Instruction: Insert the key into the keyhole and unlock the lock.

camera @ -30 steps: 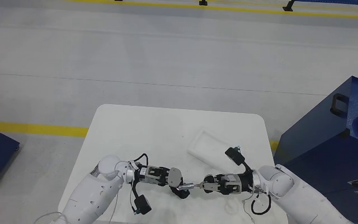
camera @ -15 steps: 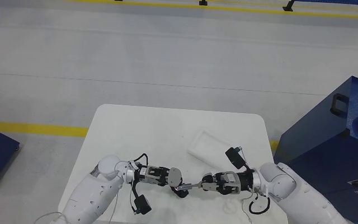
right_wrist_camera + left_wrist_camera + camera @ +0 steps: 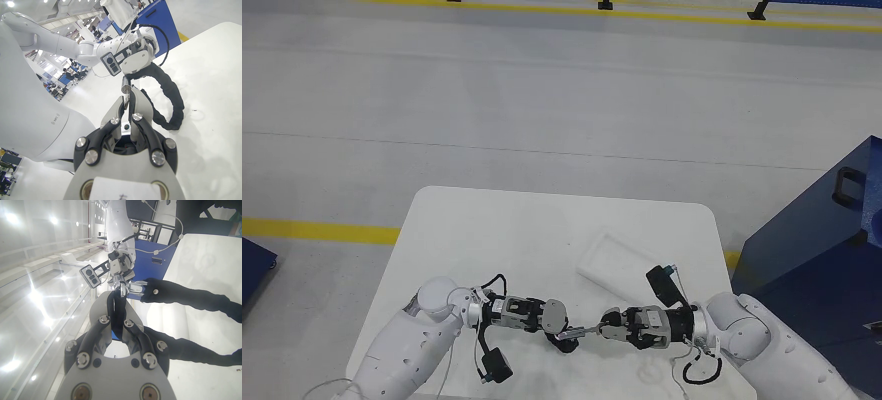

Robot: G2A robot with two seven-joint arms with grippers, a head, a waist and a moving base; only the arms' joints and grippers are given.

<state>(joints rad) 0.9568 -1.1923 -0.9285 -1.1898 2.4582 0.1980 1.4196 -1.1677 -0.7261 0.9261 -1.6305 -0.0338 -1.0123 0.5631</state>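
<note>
On the white table [image 3: 492, 230], near its front edge, the left gripper [image 3: 115, 300] is seen with its fingers pressed together on the black sleeved cable [image 3: 189, 298] of the lock [image 3: 135, 288]. The cable hangs in a loop over the tabletop. The lock's chrome cylinder is held raised just beyond the fingertips, between the two grippers. To its right, the key [image 3: 126, 101] is pinched flat between the closed fingers of the right gripper [image 3: 128, 95]. The key's tip is brought up against the end face of the cylinder, in line with it. How far the blade is seated in the keyhole cannot be told. Farther back on the table, just behind the right gripper as seen from above, a shallow white tray [image 3: 620, 262] is laid at an angle. Beyond the table's right edge a blue cabinet [image 3: 822, 240] is stood on the floor.
</note>
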